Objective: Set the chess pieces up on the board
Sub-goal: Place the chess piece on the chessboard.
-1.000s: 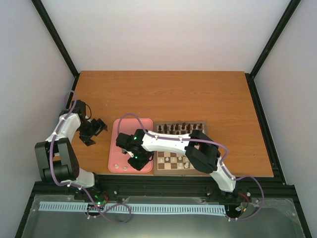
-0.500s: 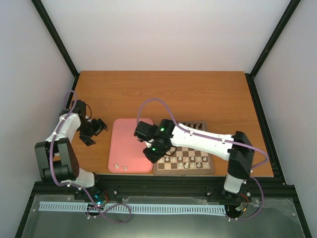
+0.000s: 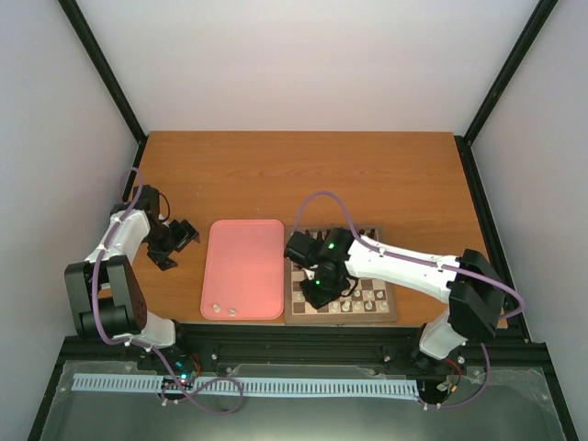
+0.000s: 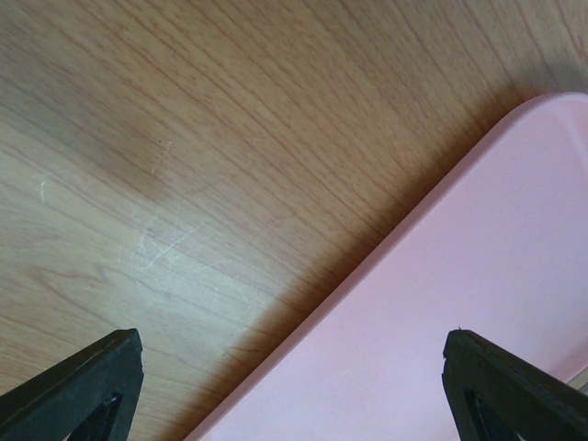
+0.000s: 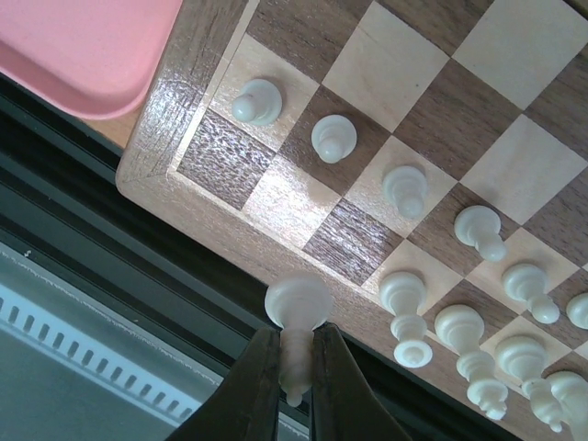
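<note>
Pinching a cream chess piece [image 5: 297,303] by its slim stem, my right pincer [image 5: 294,344] hangs over the board [image 5: 161,156] at its near left corner. A second ago it was over the pink tray [image 3: 243,262] left of the board; now the piece is across, so setting it down should come next. Two pieces [image 3: 223,310] remain on that tray. The board is glossy varnished wood; the cream pawns [image 5: 404,188] on it are smooth, turned and round-headed.
</note>
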`<state>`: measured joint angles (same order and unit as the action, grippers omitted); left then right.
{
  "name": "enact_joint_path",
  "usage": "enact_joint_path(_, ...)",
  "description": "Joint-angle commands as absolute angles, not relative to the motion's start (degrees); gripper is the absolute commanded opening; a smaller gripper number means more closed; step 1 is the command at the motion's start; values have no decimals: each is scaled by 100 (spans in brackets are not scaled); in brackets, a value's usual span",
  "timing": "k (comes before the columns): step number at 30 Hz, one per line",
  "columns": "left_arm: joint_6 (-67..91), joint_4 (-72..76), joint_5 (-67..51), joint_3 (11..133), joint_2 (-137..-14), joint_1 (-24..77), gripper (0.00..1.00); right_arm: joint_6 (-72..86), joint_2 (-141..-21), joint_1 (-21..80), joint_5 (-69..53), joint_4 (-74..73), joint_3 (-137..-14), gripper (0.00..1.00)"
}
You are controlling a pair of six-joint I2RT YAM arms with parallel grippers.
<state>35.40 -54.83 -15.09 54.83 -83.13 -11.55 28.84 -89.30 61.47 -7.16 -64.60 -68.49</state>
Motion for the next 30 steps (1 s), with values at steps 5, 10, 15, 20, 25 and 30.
enact_joint_path(5,3604,-5439,-1537,5591,-8256,-1119,100,2894,-9340,6144,-516,-6296,-6785,3)
enact_joint_path(10,3601,-5438,-1529,5590,-8265,-1121,100,2948,-9377,6138,-396,-6241,-6669,3)
enact_joint_path(15,3595,-5432,-1520,5598,-8290,-1119,100,2939,-9404,6135,-378,-6210,-6598,3)
enact_joint_path(20,3596,-5432,-1515,5607,-8322,-1119,100,2935,-9492,6135,-289,-6198,-6596,3)
enact_joint_path(25,3586,-5429,-1503,5616,-8326,-1111,100,2918,-9581,6135,-174,-6254,-6633,3)
enact_joint_path(30,3578,-5421,-1494,5603,-8336,-1110,100,2918,-9669,6135,-97,-6277,-6631,3)
